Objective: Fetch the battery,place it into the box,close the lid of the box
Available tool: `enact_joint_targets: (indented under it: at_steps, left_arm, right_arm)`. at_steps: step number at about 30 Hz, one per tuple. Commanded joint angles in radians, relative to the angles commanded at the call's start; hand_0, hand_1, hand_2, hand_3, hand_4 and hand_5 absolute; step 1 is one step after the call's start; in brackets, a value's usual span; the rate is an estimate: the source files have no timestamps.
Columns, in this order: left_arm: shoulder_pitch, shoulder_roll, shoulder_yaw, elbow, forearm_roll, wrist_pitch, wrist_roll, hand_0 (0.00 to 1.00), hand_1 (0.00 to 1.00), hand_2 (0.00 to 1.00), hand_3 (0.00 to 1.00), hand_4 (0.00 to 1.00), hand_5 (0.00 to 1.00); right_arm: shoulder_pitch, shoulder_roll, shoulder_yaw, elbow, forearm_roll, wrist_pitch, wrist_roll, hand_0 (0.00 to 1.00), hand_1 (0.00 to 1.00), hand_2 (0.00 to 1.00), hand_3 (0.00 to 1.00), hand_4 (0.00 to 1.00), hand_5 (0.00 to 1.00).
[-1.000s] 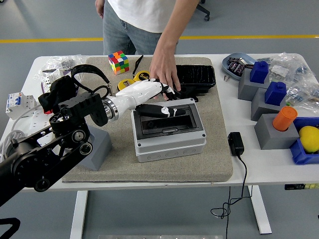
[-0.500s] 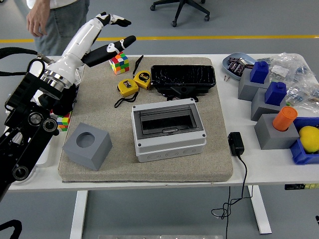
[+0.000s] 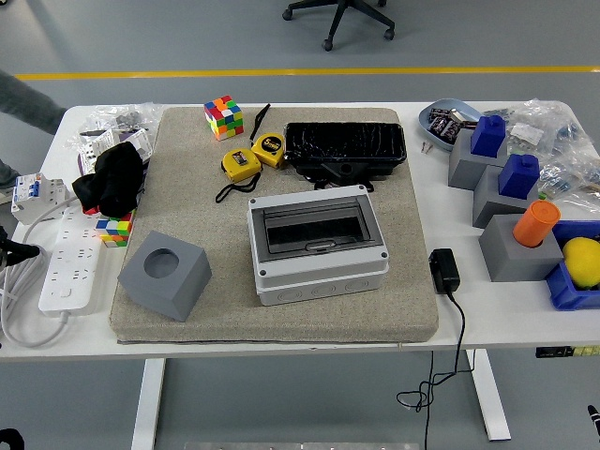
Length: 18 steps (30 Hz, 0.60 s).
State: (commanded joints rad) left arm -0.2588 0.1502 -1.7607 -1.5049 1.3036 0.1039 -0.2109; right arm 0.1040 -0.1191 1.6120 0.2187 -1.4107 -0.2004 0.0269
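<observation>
1. The box (image 3: 319, 242) sits in the middle of the mat (image 3: 281, 314), its dark lid (image 3: 316, 228) lying flat over the opening.
2. The battery cannot be picked out with certainty; whether it lies under the lid cannot be told.
3. Neither robot hand shows, so whether the fingers are apart or together cannot be told. Only a small black tip (image 3: 17, 249) pokes in at the left edge beside the power strip (image 3: 66, 263).
4. Just behind the box lies a black tray (image 3: 345, 145), touching or nearly touching the box's far edge.
5. Left of the tray are two yellow tape measures (image 3: 253, 156), and behind them a colour cube (image 3: 223, 117) at the mat's far edge.
6. A grey block (image 3: 165, 274) with a round hole in its top stands on the mat's near left corner.
7. A black cloth (image 3: 112, 180) lies over the mat's left edge, with a second colour cube (image 3: 114, 228) just in front of it.
8. Off the mat to the right, a black adapter (image 3: 443, 270) lies on the table (image 3: 506, 314), its cable hanging over the near edge.
9. Further right stand grey blocks topped with blue pieces (image 3: 518, 173) and an orange cylinder (image 3: 535, 223), beside a yellow ball (image 3: 582, 260).
10. A grey trouser leg shows at the far left edge.
</observation>
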Motion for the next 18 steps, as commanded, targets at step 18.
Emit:
enact_joint_targets:
  at_steps: [18]
  left_arm:
    - [0.137,-0.008,-0.183,0.034,0.014,-0.242,0.166,0.998,0.998,0.998,0.984,0.998,0.958]
  right_arm:
    - [-0.014,0.004,0.036,-0.008,-0.078,0.009,0.024,0.927,0.895,0.839,0.851,0.998,0.998]
